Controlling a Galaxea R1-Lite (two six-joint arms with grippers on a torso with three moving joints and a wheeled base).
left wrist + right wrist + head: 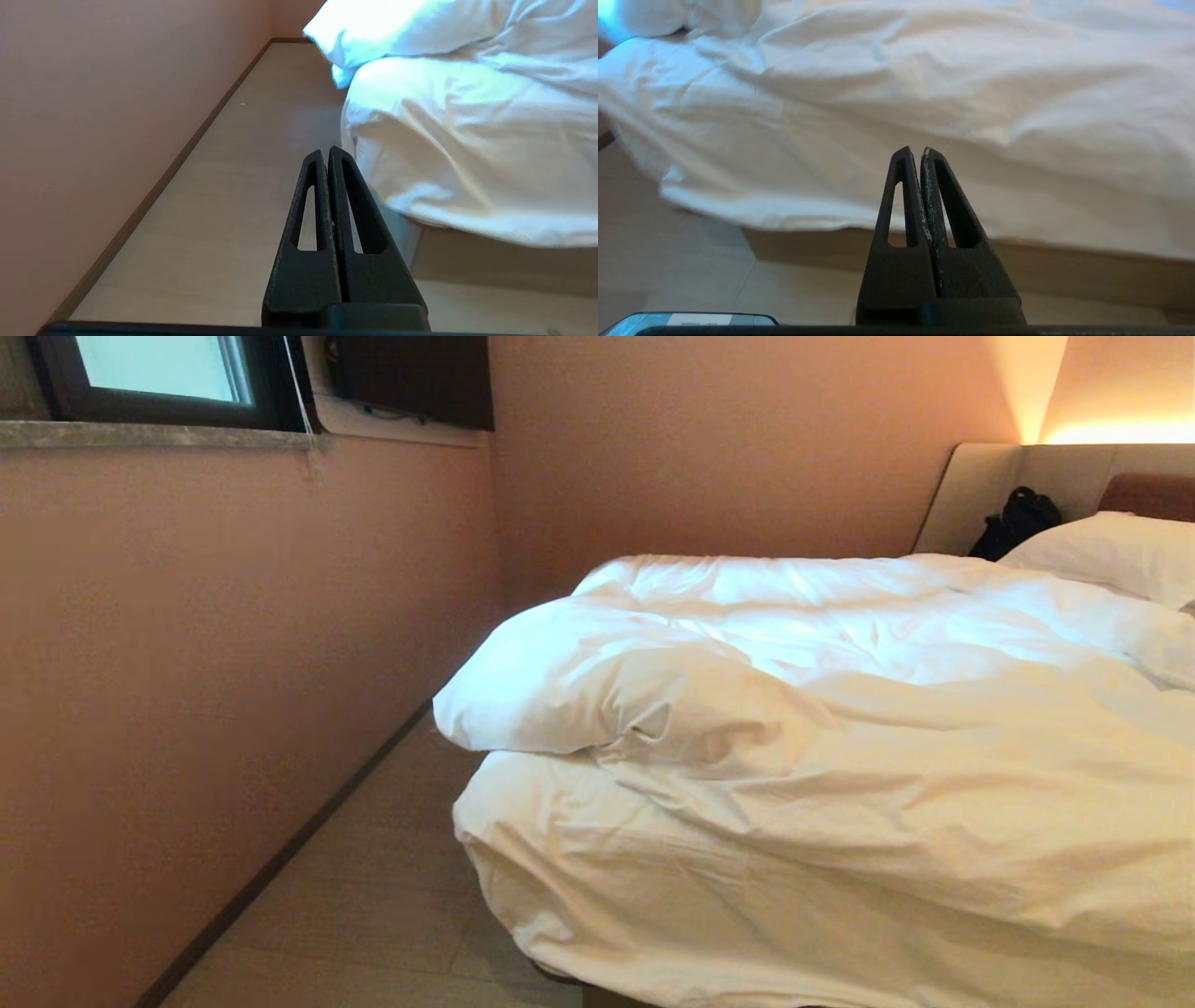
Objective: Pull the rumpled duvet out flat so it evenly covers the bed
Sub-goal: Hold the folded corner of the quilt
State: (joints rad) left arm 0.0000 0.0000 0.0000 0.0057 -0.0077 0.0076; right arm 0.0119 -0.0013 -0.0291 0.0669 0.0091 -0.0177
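Duvet lies bunched on the bed, folded back on itself near the foot corner at the wall side, and one puffy lump hangs over the edge there. You should expect it soft and thick, light for its bulk, and it will drag and slide over the linen under it, not lift as one piece. I think you best take hold at that folded corner or along the hem at the foot, where the cloth is thin enough to pinch. Left gripper moves along well above the floor, just beside the hanging cover, its fingers pressed together and holding nothing. Right gripper points at the bed side, also closed and empty
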